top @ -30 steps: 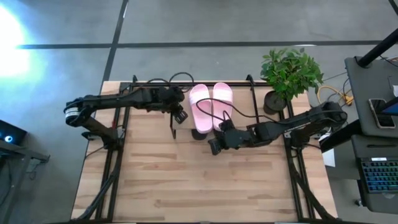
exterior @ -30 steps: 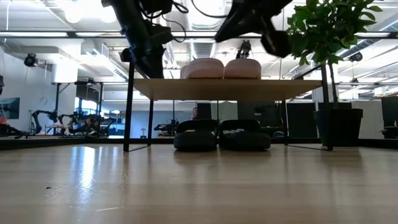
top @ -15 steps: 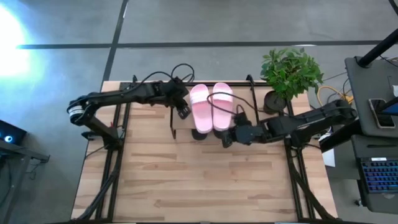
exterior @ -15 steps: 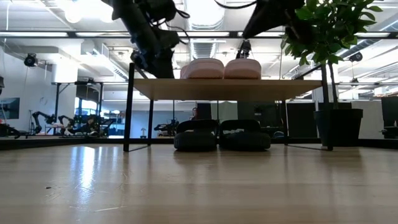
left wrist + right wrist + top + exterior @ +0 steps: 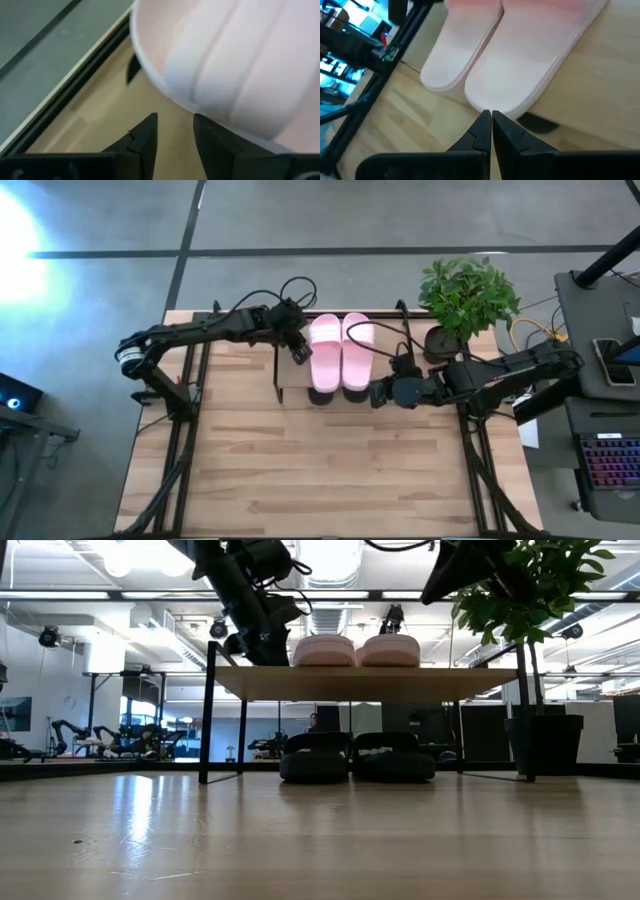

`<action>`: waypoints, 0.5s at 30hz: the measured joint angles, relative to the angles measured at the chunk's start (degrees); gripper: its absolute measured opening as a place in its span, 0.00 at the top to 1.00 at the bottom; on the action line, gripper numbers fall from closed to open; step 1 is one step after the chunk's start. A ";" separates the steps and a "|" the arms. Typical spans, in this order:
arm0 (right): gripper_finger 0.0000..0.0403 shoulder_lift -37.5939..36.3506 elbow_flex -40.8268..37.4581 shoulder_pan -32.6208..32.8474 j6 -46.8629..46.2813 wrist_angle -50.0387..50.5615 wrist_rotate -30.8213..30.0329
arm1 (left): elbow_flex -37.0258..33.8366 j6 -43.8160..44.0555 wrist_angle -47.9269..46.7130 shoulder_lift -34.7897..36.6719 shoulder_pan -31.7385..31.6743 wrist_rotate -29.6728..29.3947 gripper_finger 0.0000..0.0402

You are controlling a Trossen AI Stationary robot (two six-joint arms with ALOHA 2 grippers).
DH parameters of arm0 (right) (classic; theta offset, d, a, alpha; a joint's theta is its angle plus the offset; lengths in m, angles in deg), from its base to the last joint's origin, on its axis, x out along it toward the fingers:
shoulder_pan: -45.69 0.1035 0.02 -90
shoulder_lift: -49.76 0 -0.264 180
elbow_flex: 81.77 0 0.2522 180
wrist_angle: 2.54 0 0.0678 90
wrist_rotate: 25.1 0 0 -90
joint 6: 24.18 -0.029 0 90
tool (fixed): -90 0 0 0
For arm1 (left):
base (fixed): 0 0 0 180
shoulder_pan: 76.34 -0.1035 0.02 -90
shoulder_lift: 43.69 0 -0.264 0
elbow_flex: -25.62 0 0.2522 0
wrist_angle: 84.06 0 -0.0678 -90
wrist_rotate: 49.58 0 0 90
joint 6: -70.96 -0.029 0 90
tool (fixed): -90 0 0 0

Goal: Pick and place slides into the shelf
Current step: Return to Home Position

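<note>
Right gripper (image 5: 378,393), closed empty, is withdrawn from shelved pink slides (image 5: 341,355); left gripper (image 5: 298,352), slightly parted, empty; placing judged done.

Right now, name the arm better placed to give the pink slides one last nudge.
Left, probably. The left arm has its jaws slightly parted right beside the pink slides on the shelf; the right arm holds its jaws shut, clear of the slides' near ends.

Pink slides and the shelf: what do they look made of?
Pink slides: probably soft moulded rubber or foam, going by the matte surface and ribbed straps. Shelf: pale wood-grain top board, solid or laminate unclear, on thin black legs, likely painted metal.
</note>
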 joint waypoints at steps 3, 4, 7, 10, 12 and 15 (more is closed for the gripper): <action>0.98 -0.22 -0.44 0.04 -0.29 -0.09 2.31 | 0.79 -0.98 -4.18 0.64 -0.38 -0.19 0.72; 0.98 -0.38 -0.46 0.40 -0.09 -0.05 3.00 | 1.20 -1.20 -5.97 1.13 -0.37 -0.18 0.72; 0.98 -1.76 -0.46 1.71 3.49 -1.06 3.92 | 1.69 -1.31 -8.76 4.44 0.02 3.51 0.72; 0.98 -3.15 -0.55 2.98 10.74 -4.00 7.45 | 1.05 -1.33 -3.51 9.81 0.74 15.30 0.72; 0.98 -3.90 -0.70 3.48 14.37 -7.36 10.05 | 0.07 -0.87 2.70 13.14 1.31 26.29 0.72; 0.98 -4.68 -0.71 3.77 19.23 -12.41 13.54 | -2.00 2.78 15.63 16.55 2.39 43.18 0.72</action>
